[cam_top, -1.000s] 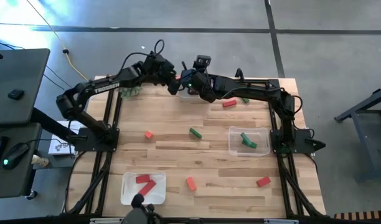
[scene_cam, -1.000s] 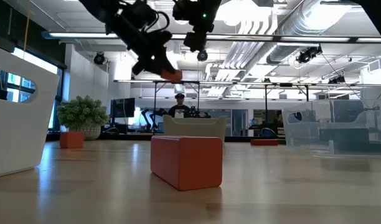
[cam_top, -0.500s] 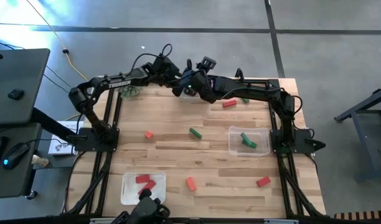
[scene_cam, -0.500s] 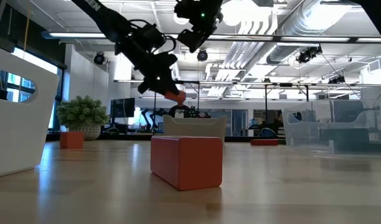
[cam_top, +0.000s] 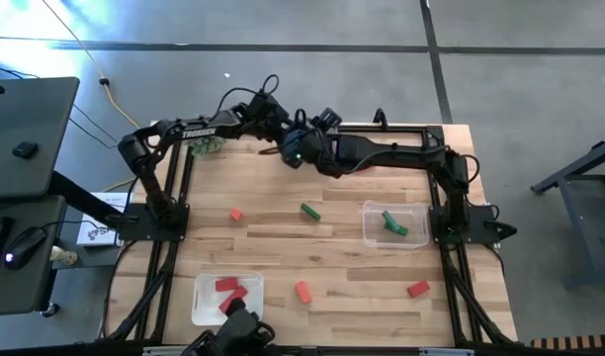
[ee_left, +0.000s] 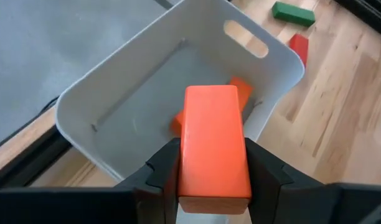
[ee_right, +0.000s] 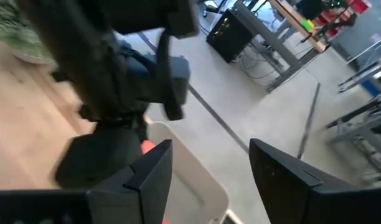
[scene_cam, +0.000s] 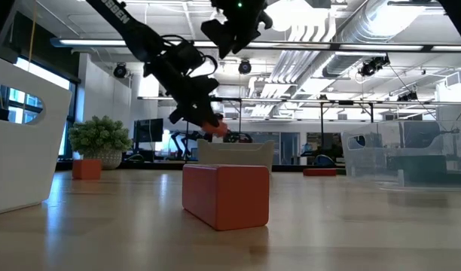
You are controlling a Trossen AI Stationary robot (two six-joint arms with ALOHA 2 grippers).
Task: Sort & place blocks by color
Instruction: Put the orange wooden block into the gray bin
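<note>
My left gripper (ee_left: 212, 171) is shut on an orange block (ee_left: 213, 140) and hangs over a white tray (ee_left: 116, 93) at the table's far edge; another orange block (ee_left: 240, 90) lies inside it. In the low view the left gripper (scene_cam: 208, 122) slants down with the block (scene_cam: 217, 128) above the tray (scene_cam: 234, 154). My right gripper (ee_right: 209, 171) is open and holds nothing; it hovers higher (scene_cam: 234, 26), close beside the left one. Loose blocks rest flat on the table: coral (cam_top: 236, 213), green (cam_top: 310, 211), coral (cam_top: 302, 291), red (cam_top: 418, 289). My left gripper pinches the orange block by its two long sides (ee_left: 184, 155), one finger (ee_left: 162, 171) on each side, fingers lying along the block. The block's far end sticks out past the fingertips. It is lifted clear, tilted downward over the white tray's open top.
A clear tray (cam_top: 372, 235) with green blocks sits near the right edge; a white tray (cam_top: 206, 302) with red blocks sits near the front left. A spiky green plant ball (cam_top: 206, 146) stands at the far left. A green (ee_left: 293, 12) and a red block (ee_left: 298, 45) lie to the right of the far tray.
My left gripper has carried the orange block down and slightly toward the table's right, ending over the far white tray, and stayed shut on it. My right gripper has shifted a little toward the table's front, staying above.
</note>
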